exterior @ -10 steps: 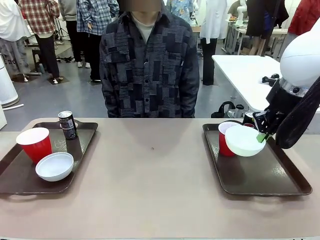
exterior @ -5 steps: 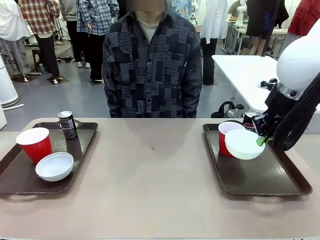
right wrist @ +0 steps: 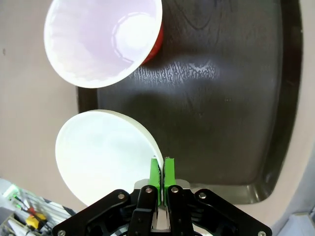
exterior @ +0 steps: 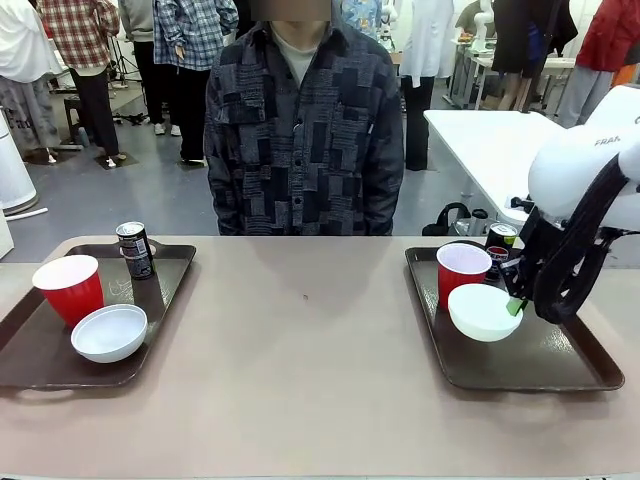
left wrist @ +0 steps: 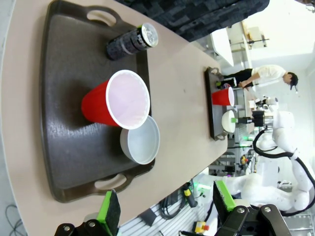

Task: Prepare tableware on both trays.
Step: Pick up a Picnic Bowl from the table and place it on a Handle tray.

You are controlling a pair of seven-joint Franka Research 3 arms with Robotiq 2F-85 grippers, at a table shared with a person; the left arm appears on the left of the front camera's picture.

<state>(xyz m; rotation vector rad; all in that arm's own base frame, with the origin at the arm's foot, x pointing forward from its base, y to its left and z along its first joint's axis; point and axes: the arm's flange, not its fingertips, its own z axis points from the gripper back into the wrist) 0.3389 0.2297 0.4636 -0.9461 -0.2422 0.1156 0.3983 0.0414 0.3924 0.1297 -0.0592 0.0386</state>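
Front view first: we see two dark brown trays on the tan table (exterior: 300,360), one at each side, with a person (exterior: 303,120) in a patterned shirt standing at the far edge. On the left tray (exterior: 40,365) stand a red cup (exterior: 69,288), a white bowl (exterior: 109,332) just in front of it, and a dark can (exterior: 134,249) at the far end. On the right tray (exterior: 560,365) we see a second red cup (exterior: 463,274) and a second can (exterior: 499,243) behind it. Our right gripper (exterior: 516,302) pinches the rim of the second white bowl (exterior: 482,312), which sits low over the tray just in front of the cup; we cannot tell whether it touches the tray floor.

Left wrist view: our left gripper (left wrist: 166,209) hangs high above the left tray (left wrist: 64,147), its green pads (left wrist: 108,212) well apart and holding nothing. Below lie the red cup (left wrist: 118,100), the bowl (left wrist: 142,140) touching it, and the can (left wrist: 133,40) near the handle. Farther off we make out the other tray (left wrist: 210,110) with its cup (left wrist: 224,96) and bowl (left wrist: 229,120).

Right wrist view: our right gripper (right wrist: 161,172) has its green pads (right wrist: 169,169) pressed together on the bowl's (right wrist: 103,152) rim. The red cup (right wrist: 106,39) stands just beside the bowl on the tray (right wrist: 231,98).
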